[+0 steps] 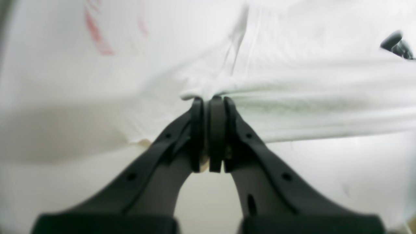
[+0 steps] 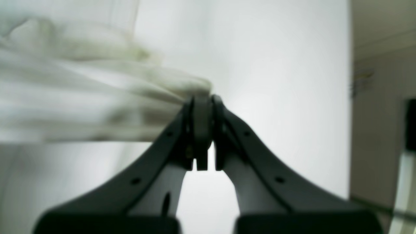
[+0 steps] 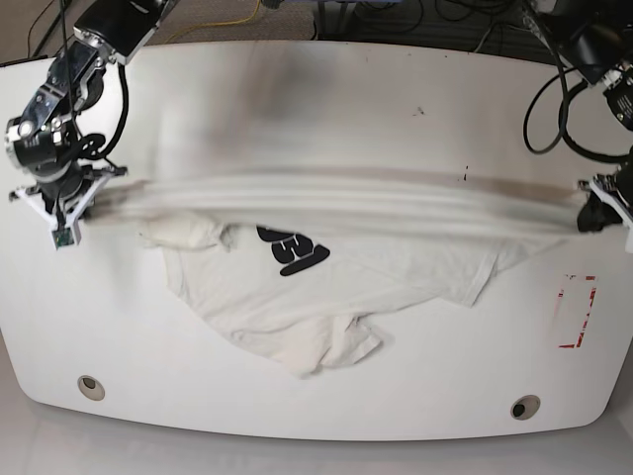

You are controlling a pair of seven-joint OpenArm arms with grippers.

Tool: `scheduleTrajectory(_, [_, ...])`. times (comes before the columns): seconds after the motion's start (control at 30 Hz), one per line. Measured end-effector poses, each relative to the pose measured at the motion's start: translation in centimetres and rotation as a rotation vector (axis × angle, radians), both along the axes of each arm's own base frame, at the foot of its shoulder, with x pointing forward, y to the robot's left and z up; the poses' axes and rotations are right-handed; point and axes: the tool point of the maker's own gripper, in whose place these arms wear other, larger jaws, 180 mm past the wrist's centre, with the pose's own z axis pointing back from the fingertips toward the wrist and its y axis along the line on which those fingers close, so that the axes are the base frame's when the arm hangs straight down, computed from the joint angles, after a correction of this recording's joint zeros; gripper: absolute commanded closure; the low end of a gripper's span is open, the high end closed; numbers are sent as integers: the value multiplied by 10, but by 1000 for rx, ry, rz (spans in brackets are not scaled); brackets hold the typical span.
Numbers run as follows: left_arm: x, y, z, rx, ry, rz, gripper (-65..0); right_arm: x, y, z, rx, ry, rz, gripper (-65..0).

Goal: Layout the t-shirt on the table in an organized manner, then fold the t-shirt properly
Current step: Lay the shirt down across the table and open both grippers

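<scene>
We see the left claw [image 1: 209, 100] pressed together on a bunched pinch of white cloth, its two dark fingers meeting with only the fabric between them. The right claw [image 2: 203, 97] is likewise clamped on a gathered fold of the same cloth. Both are pinching the t-shirt [image 3: 326, 287], one at each end of a long edge.

From the base view, that edge runs as a taut, blurred band across the bench [image 3: 326, 129], from the right claw at the picture's left side to the left claw at the picture's right side. The blur suggests the cloth is in motion. Below the stretched band the rest of the t-shirt hangs or drags down toward the near edge of the bench, rumpled, with a sleeve bunched up near the right claw and a crumpled lobe at the bottom. Part of the bold black lettering [image 3: 290, 250] shows just under the band.

A red tape rectangle [image 3: 576, 312] lies on the bench just below the left claw, clear of the cloth. Two grey grommet holes [image 3: 90, 386] sit along the near edge of the bench, below the t-shirt.

We judge the task to be early: the shirt is being spread, not yet lying flat, and no fold is made
</scene>
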Motion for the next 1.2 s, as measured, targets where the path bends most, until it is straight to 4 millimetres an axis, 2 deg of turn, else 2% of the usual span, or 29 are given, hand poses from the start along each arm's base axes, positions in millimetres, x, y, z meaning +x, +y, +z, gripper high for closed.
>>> scheduleTrajectory(0.2, [-45, 0, -33, -30, 80, 12, 0, -34, 8, -32, 46, 87, -22, 0])
scheduleTrajectory(0.37, [-67, -2, -46, -43, 116, 14, 0, -53, 11, -45, 54, 140, -24, -2])
scheduleTrajectory(0.5, [-76, -2, -52, -43, 144, 12, 0, -62, 14, -52, 65, 162, -35, -22])
scheduleTrajectory(0.57, [-78, -2, -53, -43, 147, 11, 0, -63, 15, -53, 70, 164, -33, -68])
scheduleTrajectory(0.7, [-82, -2, -55, -40, 160, 11, 0, -67, 16, -56, 72, 172, -31, -216])
scheduleTrajectory(0.83, [-82, -2, -55, -41, 158, 10, 0, -74, 15, -60, 71, 195, -34, -328])
scheduleTrajectory(0.9, [-81, -2, -54, -41, 156, 9, -44, -77, 14, -61, 65, 206, -38, -361])
scheduleTrajectory(0.93, [-81, -2, -54, -39, 156, 9, -96, -77, 14, -61, 65, 206, -39, -373])
scheduleTrajectory(1.1, [-87, 0, -57, -37, 174, 10, -265, -79, 11, -58, 86, 175, -58, -374])
scheduleTrajectory(1.2, [-92, 0, -60, -35, 188, 12, -314, -88, 0, -57, 68, 189, -96, -374])
